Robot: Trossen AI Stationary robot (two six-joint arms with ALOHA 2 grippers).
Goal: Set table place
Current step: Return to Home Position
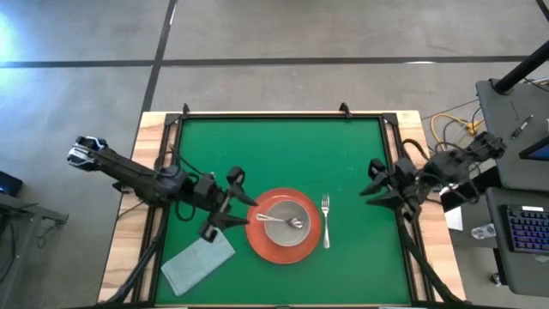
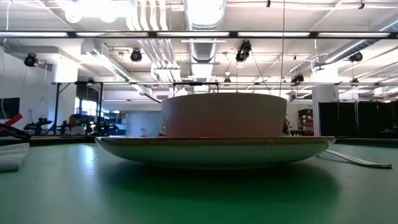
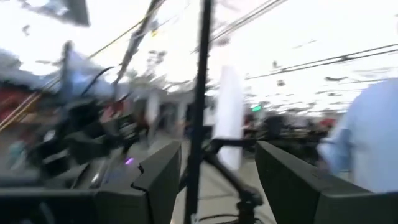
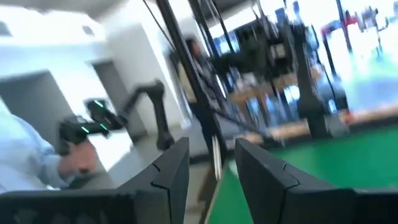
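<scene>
The round orange-red plate (image 1: pixel 284 228) lies on the green table (image 1: pixel 283 150) near its near edge, with the grey bowl (image 1: pixel 286 219) standing on it; in the low view the bowl (image 2: pixel 224 115) sits on the plate (image 2: pixel 214 149). A silver spoon (image 1: pixel 283 221) lies in the bowl. The silver fork (image 1: pixel 326 220) lies on the table just right of the plate. My left gripper (image 1: pixel 242 209) hovers open just left of the plate, touching nothing. My right gripper (image 1: pixel 371 182) is open over the table's right edge. Each wrist view shows the room past open fingers.
A folded grey-green napkin (image 1: pixel 198 260) lies near the table's near-left corner, below my left gripper. A desk with a keyboard (image 1: pixel 525 230) and cables stands right of the table. A person in a light blue shirt (image 3: pixel 373 137) stands at the table's near side.
</scene>
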